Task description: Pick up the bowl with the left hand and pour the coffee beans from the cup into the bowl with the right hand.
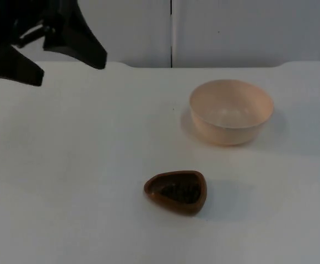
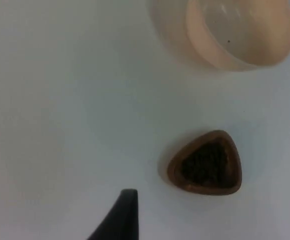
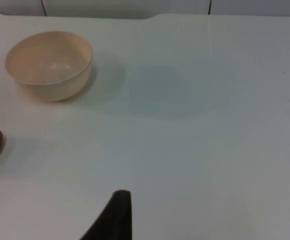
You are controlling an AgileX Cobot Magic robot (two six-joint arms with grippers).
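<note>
**Bowl and cup untouched, left gripper aloft at the table's far left**

A white table (image 1: 66,165) ran back to a grey wall (image 1: 231,27), with a dark seam in the panels at about 12 o'clock.

At roughly 10 o'clock in the top view, the left gripper (image 1: 71,63) hung over the far left part of the table, well apart from both task things. Its two black fingers (image 1: 85,47) were spread wide, with nothing between them. In the left wrist view one dark fingertip (image 2: 122,215) stood over bare table, near the cup but not touching it.

Near the middle, at about 6 o'clock from the table's centre, sat the brown cup (image 1: 176,192), a rounded three-sided shape standing upright with dark beans (image 1: 182,192) inside. The beans also showed clearly in the left wrist view.

Further right, at about 2 o'clock from the cup and well apart from it, the peach bowl (image 1: 231,111) stood upright on the table near the wall, nothing visible in it.

In the right wrist view a black fingertip (image 3: 115,217) of the right gripper stood above bare table, far from the bowl; that gripper was open.
</note>
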